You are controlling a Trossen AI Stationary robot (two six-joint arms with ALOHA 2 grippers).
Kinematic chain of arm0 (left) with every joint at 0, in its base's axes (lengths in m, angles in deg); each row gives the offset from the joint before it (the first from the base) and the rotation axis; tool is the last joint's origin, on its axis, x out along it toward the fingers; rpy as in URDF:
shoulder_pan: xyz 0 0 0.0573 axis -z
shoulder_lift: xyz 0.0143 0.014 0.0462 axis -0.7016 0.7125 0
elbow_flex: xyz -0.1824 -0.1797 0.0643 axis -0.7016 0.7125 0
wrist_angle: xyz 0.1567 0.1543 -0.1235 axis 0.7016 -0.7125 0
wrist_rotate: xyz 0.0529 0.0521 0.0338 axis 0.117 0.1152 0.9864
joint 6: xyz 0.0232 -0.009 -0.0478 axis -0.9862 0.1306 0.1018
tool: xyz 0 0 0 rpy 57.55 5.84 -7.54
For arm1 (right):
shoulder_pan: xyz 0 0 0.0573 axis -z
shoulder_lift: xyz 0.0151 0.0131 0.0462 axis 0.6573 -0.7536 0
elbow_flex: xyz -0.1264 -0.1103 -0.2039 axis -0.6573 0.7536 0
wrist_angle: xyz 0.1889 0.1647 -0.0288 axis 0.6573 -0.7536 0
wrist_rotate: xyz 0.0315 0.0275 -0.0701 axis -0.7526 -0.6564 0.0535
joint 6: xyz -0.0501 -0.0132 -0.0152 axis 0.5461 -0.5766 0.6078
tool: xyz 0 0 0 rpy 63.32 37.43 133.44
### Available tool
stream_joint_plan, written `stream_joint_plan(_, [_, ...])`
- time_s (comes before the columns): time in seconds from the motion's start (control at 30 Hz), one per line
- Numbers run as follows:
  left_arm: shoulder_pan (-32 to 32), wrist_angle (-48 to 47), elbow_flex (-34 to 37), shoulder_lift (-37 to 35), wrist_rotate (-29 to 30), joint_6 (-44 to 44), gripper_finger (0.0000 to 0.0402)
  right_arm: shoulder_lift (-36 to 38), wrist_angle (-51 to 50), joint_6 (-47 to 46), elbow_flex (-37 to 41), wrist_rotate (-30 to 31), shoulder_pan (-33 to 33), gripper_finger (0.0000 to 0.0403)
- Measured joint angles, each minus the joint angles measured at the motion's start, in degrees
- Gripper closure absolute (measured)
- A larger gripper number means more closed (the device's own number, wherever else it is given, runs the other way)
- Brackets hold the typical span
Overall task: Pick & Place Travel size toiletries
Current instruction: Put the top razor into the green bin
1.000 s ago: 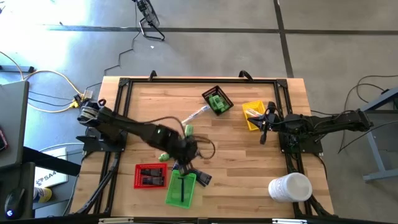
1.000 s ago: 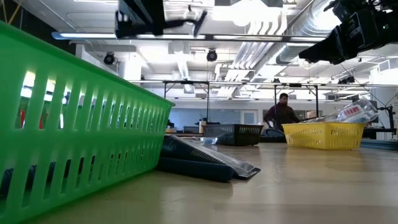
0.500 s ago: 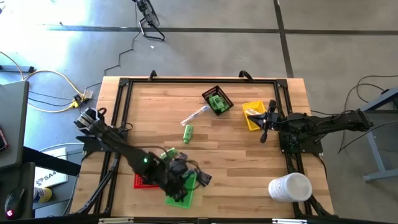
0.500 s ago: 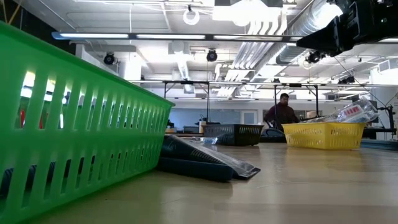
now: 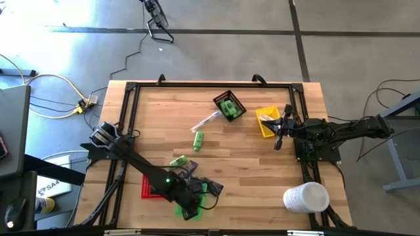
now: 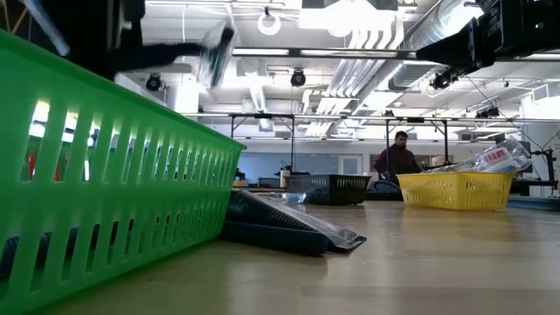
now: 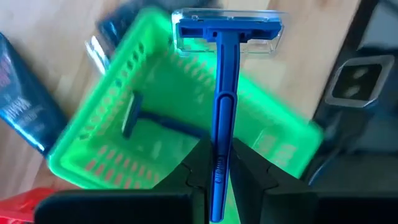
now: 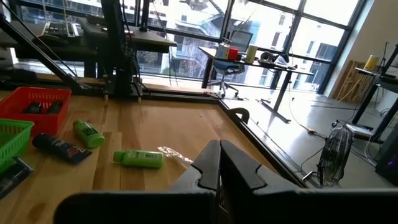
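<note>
Down at the near edge of the wooden table (image 5: 262, 164), the left gripper (image 7: 222, 163) hangs over the green slotted plastic tray (image 7: 180, 124), its jaws clenched on the handle of a blue disposable razor with a clear cap (image 7: 225, 93). The razor's head points straight out ahead of the jaws, and below it a second dark blue razor (image 7: 149, 118) lies flat on the tray floor. Off to one side of the jaws, outside the tray wall, lies a dark flat tube with pale lettering (image 7: 22, 99), and a corner of the red plastic tray (image 7: 15, 208) shows next to the green one.

From above, the left arm covers most of the green tray and part of the red tray (image 5: 149, 190). Beyond the jaws, toward the table's middle, lie two bright green little bottles (image 5: 198, 139), a long clear-wrapped stick (image 5: 206, 121), and farther on a black mesh tray holding green items (image 5: 229, 106).

The right gripper (image 8: 219, 163) waits with its jaws pressed together high above the yellow plastic tray (image 5: 266, 121), which holds clear-wrapped pieces. A big white cylinder (image 5: 306, 197) stands near the right arm's base.

Across the room behind the table, a person (image 6: 396, 160) is seen.
</note>
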Motion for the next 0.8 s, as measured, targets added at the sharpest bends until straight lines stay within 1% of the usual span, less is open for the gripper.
stream_joint_plan(0.07, [0.0,0.5,0.0,1.2,-1.3,-0.3,0.0367,0.0,0.0,0.0,0.0,0.0,0.0,0.04])
stream_joint_plan(0.2, [0.0,0.6,0.0,2.0,-1.6,-0.2,0.0367,0.0,0.2,0.0,0.0,0.0,0.0,0.04])
stream_joint_plan(0.43, [0.0,0.6,0.0,2.2,-1.6,5.9,0.0367,0.0,0.3,0.0,0.0,0.0,0.0,0.04])
stream_joint_plan(0.57, [0.0,0.5,0.0,2.2,-1.6,6.2,0.0366,0.0,0.3,0.0,0.0,0.0,0.0,0.04])
stream_joint_plan(0.67, [-0.4,0.5,0.0,2.2,-1.6,6.2,0.0349,0.0,0.3,0.0,0.0,0.0,0.0,0.04])
stream_joint_plan(0.8, [-0.9,0.1,0.0,2.2,-1.8,8.1,0.0306,0.0,0.3,0.0,0.0,0.0,0.0,0.04])
